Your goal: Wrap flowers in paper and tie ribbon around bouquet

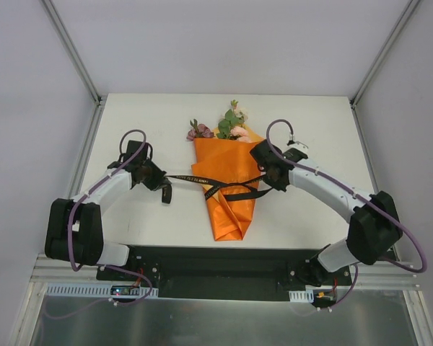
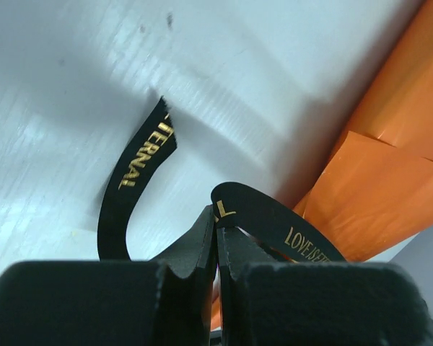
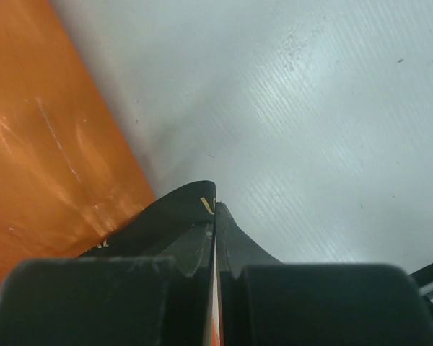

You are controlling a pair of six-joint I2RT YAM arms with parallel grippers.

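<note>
Poking from paper [image 1: 224, 160] cone, flowers [image 1: 232, 122], left gripper [image 2: 216, 220], right gripper [image 3: 215, 209] each pinching ribbon [image 1: 191, 178]

The white table [image 1: 151, 216] is flat. Pale grey walls [image 1: 29, 86] stand around it. Thin silver bars [image 1: 71, 49] rise from its back corners. The light is soft.

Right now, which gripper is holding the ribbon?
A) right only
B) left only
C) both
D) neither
C: the left gripper and the right gripper are each shut on the black ribbon, which runs between them across the bouquet.
</note>
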